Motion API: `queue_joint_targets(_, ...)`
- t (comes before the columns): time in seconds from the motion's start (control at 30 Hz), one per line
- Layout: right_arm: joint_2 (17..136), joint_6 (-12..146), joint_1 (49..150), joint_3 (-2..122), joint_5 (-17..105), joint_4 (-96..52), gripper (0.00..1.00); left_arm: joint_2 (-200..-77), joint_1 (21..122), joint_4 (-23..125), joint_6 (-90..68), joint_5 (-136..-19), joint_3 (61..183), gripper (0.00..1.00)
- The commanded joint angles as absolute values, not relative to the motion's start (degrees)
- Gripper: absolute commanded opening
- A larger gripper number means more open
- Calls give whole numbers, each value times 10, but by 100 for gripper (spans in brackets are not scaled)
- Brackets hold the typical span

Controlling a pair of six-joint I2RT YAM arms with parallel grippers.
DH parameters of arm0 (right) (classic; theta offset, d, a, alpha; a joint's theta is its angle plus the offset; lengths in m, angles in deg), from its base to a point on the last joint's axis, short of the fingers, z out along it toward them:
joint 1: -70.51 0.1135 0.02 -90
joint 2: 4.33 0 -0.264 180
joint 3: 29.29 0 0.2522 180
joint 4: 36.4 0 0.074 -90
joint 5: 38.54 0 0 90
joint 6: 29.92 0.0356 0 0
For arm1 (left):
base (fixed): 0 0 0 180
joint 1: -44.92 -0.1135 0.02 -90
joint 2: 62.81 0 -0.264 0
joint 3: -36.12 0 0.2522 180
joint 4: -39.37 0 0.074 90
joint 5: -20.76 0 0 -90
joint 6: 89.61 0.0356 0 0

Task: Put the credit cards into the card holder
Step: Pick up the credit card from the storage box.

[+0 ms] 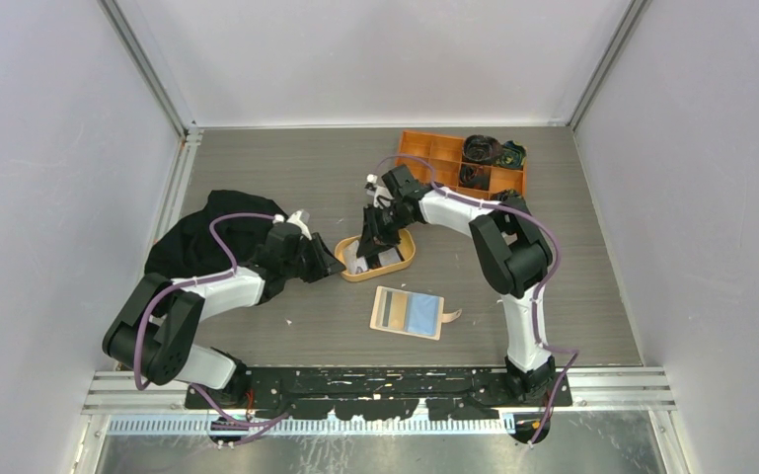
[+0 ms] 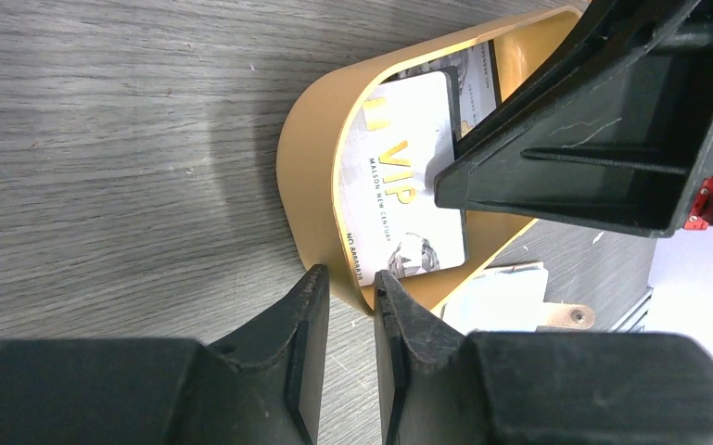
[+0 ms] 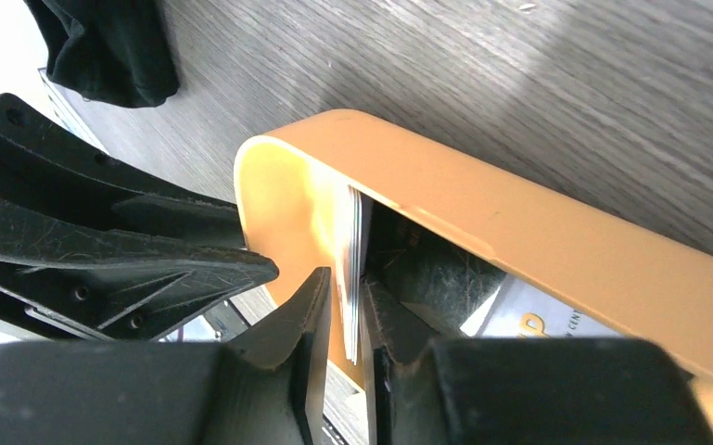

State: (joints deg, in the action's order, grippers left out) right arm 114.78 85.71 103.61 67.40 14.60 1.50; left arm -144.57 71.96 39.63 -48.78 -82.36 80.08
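The right gripper point(image 3: 346, 283) has its jaws drawn almost together. A thin light card point(image 3: 354, 236) stands on its edge between them, but it is not yet pinching this card just inside the rounded end of the oval tray point(image 3: 519, 222), close to the tray's inner wall. Whether this is the same card as the white VIP card point(image 2: 408, 185), which fills the middle of the left wrist view inside the tray, I cannot tell; there the black tip of the right gripper sits on that card's right edge. The left gripper point(image 2: 350, 278) is also narrow. Its two fingers stand on each side of the tray's wall at the lower centre of that view and seem to clamp it. From above, both grippers meet at the left end of the tray, in the centre of the frame. The card holder point(image 1: 408, 312) lies open and flat on the table point(image 1: 286, 188) just below the tray, apart from it, its tab pointing right. A black cloth point(image 1: 197, 242) lies at the left, and an orange box point(image 1: 434, 153) at the upper right.
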Motion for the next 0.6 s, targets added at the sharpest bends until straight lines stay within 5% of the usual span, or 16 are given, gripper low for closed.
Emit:
queue_joint_targets(0.0,1148,867,1033,676,106,3,25,-1445,722,364,-491,-845,822,25)
queue_joint_targets(0.57,1174,868,1038,718,82,28,30,-1460,723,333,-510,-869,826,24)
